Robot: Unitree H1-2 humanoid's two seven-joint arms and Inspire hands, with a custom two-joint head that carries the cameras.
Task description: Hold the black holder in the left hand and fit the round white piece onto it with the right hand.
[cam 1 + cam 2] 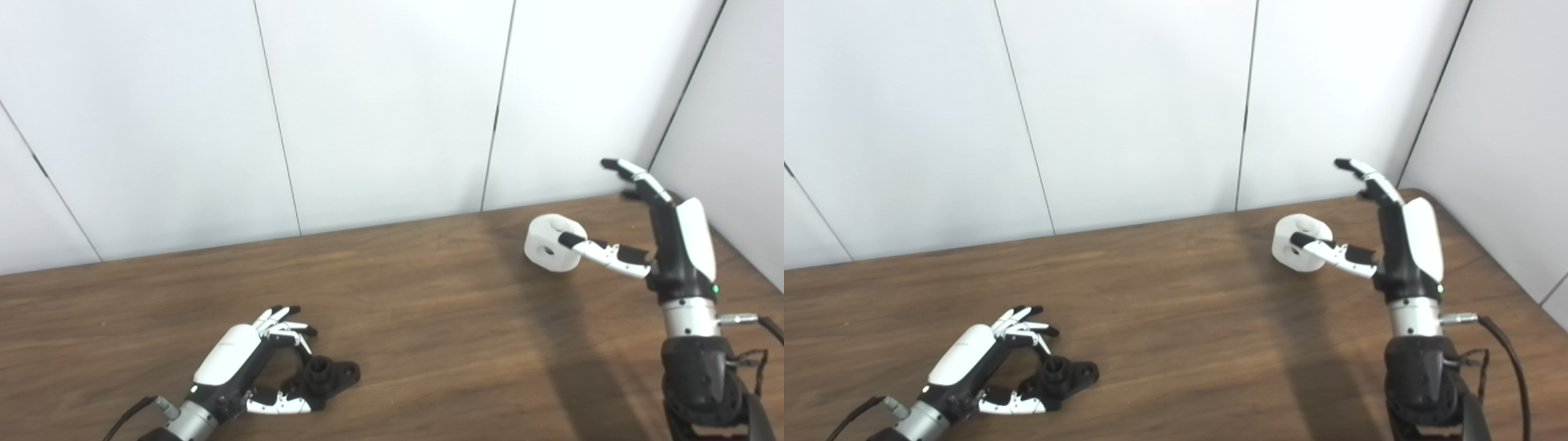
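Observation:
The black holder (329,375) lies on the wooden table (429,318) at the front left. My left hand (236,358) is open around it: the fingers curl above its far side and the thumb lies along the table against its front. The round white piece (542,244), with a hole in its side, rests on the table at the back right. My right hand (670,239) stands upright just right of it, open, fingers raised and spread. Its thumb (597,250) reaches left in front of the white piece. The same scene shows in the right eye view, with the holder (1062,376) and the white piece (1292,251).
White wall panels (380,110) close off the table's back edge, and a side wall (747,135) stands close behind my right hand. A cable (765,327) trails from the right wrist. A wide stretch of table lies between the two hands.

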